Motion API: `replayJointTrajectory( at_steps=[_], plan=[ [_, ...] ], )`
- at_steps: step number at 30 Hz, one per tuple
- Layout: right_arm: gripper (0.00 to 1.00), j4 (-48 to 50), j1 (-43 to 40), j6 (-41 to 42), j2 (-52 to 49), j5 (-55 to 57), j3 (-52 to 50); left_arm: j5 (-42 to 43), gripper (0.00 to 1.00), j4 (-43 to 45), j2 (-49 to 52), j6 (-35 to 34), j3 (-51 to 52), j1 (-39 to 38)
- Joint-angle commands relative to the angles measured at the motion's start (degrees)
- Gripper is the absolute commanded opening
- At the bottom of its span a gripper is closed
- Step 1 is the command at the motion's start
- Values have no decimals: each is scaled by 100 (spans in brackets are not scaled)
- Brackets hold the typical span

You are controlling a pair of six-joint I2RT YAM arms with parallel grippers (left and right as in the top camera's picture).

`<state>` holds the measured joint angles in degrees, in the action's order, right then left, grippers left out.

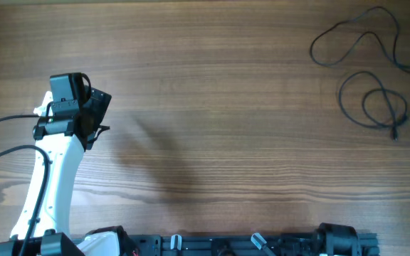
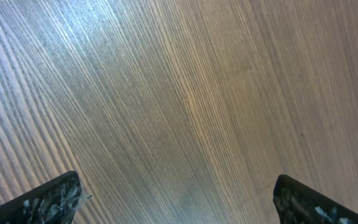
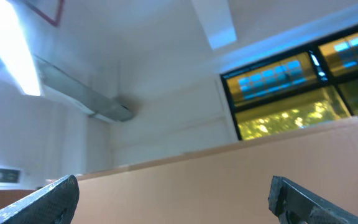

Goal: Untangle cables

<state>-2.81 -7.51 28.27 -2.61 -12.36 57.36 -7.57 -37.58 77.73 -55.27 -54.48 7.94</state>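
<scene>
The cables (image 1: 376,89) are spread as loose black loops at the far right corner of the bench (image 1: 226,85): one strand above, a double loop below it, and a third cut off by the right edge. The left gripper (image 1: 97,114) is held over bare wood at the far left, well apart from them, its fingers set wide. The right gripper (image 3: 173,183) is likewise spread wide but is pointed at the ceiling (image 3: 135,37). The cables are judged nearer the right arm, so a reach forward and rightward is called for.
</scene>
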Motion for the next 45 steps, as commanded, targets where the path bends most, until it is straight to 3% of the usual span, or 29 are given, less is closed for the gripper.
replayJointTrajectory(
  at_steps=[1, 6, 11, 16, 22, 25, 34, 40, 45],
  plan=[
    [100, -17, 190, -48, 234, 50, 66, -17, 100, 0, 4, -70, 4, 33],
    [100, 103, 232, -321, 234, 26, 68, -17, 100, 0, 4, -70, 4, 33],
    [100, 201, 229, -1587, 232, 24, 68, -17, 100, 0, 4, -70, 4, 33],
    [99, 142, 229, -1624, 232, -232, -149, -17, 100, 0, 4, -70, 4, 33],
    [100, 94, 229, -1626, 219, 382, -1220, -17, 100, 0, 4, -70, 4, 33],
    [100, -439, 229, -1628, 219, 376, -1998, -17, 100, 0, 4, -70, 4, 33],
    [100, 33, 229, -1784, 219, 310, -4481, -17, 100, 0, 4, -70, 4, 33],
    [100, 476, 229, -2326, 219, -192, -5296, -17, 100, 0, 4, -70, 4, 33],
    [100, 439, 229, -2310, 219, -190, -5643, -17, 100, 0, 4, -70, 4, 33]
  ],
)
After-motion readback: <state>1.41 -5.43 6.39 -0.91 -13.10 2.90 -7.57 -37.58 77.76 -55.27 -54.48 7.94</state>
